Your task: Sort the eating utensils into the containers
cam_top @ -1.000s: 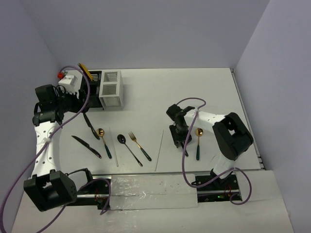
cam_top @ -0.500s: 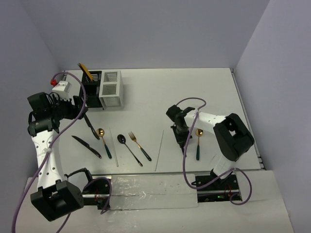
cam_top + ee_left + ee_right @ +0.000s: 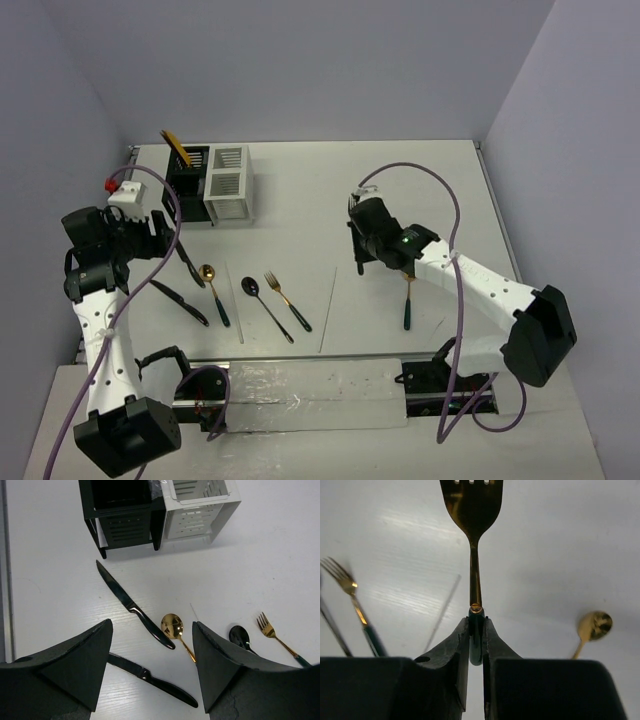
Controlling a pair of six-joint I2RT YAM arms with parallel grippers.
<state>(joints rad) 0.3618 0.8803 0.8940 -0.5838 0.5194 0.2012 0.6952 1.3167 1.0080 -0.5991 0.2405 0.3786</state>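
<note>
Fork (image 3: 471, 510) is sitting pinched in the right gripper (image 3: 476, 625); carrying it steadily toward the containers (image 3: 230, 208) at upper left is looking wise, left gripper (image 3: 152, 627) gaping empty.

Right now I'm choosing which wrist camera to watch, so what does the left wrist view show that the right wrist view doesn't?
Only the left wrist view: the black caddy, the white caddy, two black knives, a black spoon and the open left gripper. Only the right wrist view: the right gripper shut on a gold fork by its dark handle. Both: the loose fork lying on the white table. Each also shows a gold spoon, apparently not the same one.
</note>
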